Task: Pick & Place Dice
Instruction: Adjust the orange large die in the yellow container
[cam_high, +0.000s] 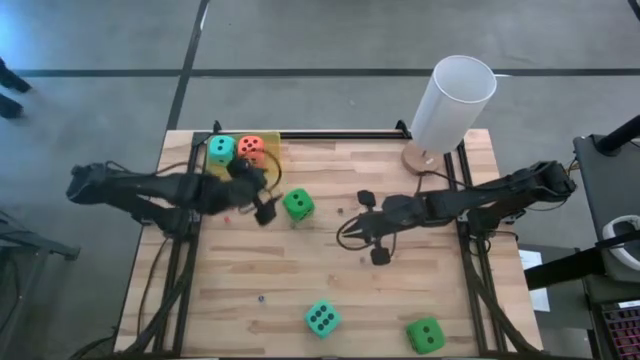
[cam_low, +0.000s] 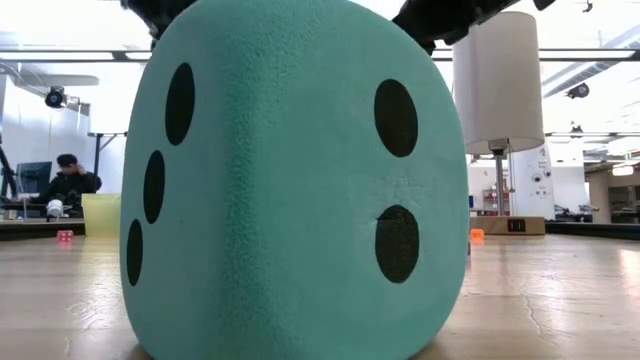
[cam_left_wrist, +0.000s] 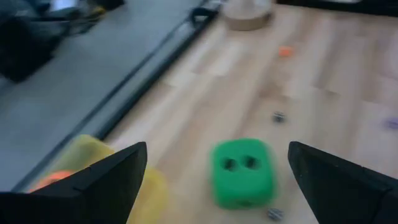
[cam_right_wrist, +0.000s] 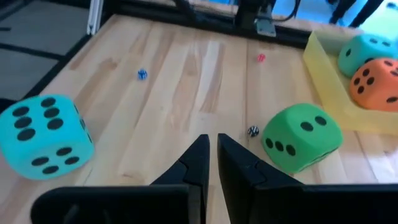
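Note:
A translucent yellow tray at the table's far left holds a teal die and an orange-red die. A bright green die rests on the wood just right of the tray. A second teal die and a second green die rest near the front edge. The teal one fills the low view. My left gripper is open beside the tray. The middle green die lies ahead of its fingers, untouched. My right gripper is shut and empty at mid-table, right of that die.
A lamp with a white cylinder shade stands on a wooden base at the far right. Several tiny dice lie scattered on the wood, one of them beside the green die. A person sits in the room behind the table.

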